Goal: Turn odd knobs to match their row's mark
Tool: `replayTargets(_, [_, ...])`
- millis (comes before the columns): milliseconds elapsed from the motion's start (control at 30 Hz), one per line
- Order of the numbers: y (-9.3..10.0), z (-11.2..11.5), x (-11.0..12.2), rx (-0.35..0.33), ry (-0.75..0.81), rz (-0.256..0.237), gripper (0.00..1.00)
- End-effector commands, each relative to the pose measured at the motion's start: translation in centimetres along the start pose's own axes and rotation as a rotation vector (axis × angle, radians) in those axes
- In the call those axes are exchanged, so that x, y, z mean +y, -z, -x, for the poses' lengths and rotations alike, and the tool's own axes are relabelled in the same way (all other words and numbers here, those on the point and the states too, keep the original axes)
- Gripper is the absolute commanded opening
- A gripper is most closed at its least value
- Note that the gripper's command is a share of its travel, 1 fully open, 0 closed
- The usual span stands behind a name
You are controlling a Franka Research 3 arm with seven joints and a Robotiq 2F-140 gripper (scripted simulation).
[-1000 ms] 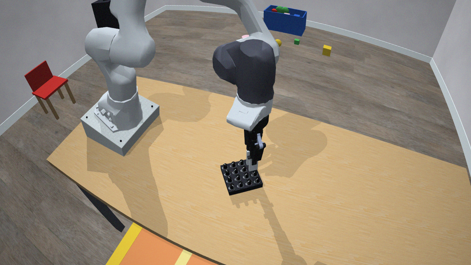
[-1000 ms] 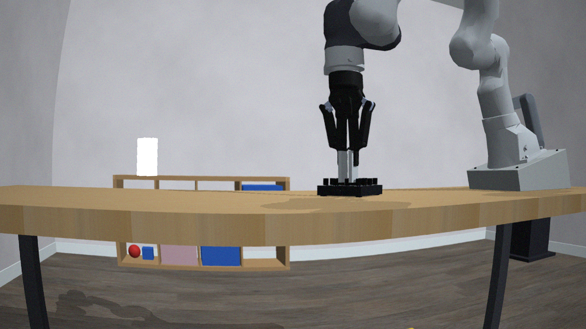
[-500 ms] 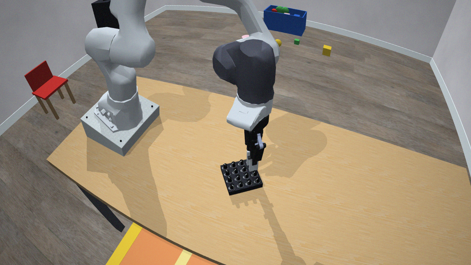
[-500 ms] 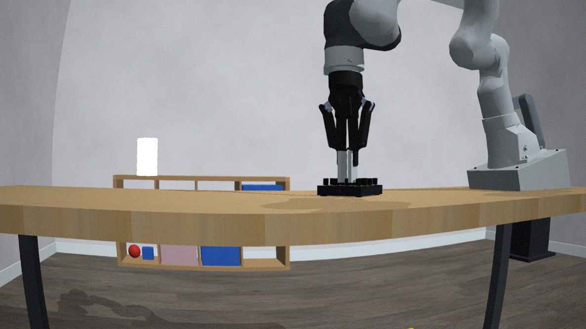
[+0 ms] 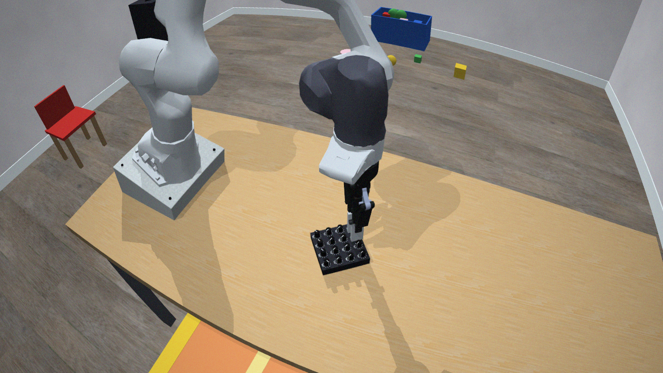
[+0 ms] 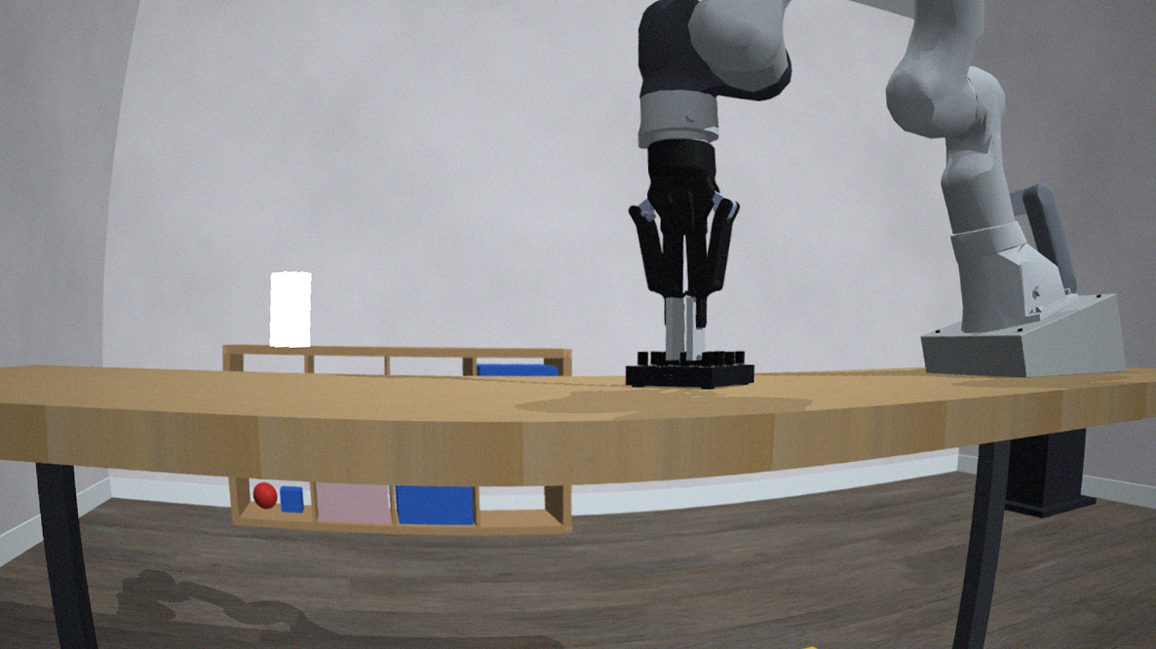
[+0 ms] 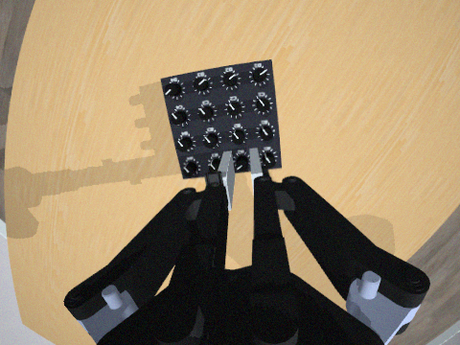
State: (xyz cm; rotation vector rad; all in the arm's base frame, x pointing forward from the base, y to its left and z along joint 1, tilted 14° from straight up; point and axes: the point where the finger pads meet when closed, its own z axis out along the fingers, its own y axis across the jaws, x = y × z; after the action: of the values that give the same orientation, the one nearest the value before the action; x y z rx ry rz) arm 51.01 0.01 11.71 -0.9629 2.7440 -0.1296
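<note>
A: Where is the knob box point(image 5: 340, 250)?

B: On the wooden table point(image 5: 486, 287), standing flat, well apart from the arm's grey base point(image 5: 139, 185).

A: And the gripper point(image 7: 241, 168)?

B: Pointing straight down over the box's edge row, fingers either side of one knob point(image 7: 241, 160), jaws nearly together. Whether they pinch it, I cannot tell.

A: Any readable print?

B: Too small to read.

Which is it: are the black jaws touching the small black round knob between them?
Cannot tell. In the wrist view the jaws flank the small black knob; any gap is unreadable.
</note>
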Motion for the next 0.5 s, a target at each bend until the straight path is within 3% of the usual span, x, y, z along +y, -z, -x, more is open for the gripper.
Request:
replayTargets(0, [0.03,0.12,-0.09,-0.003,0.006,-0.002,0.12])
replayTargets(133, [0.03,0.12,-0.09,-0.003,0.006,-0.002,0.12])
replayTargets(167, [0.03,0.12,-0.09,-0.003,0.006,-0.002,0.05])
replayTargets(467, [0.03,0.12,-0.09,-0.003,0.006,-0.002,0.05])
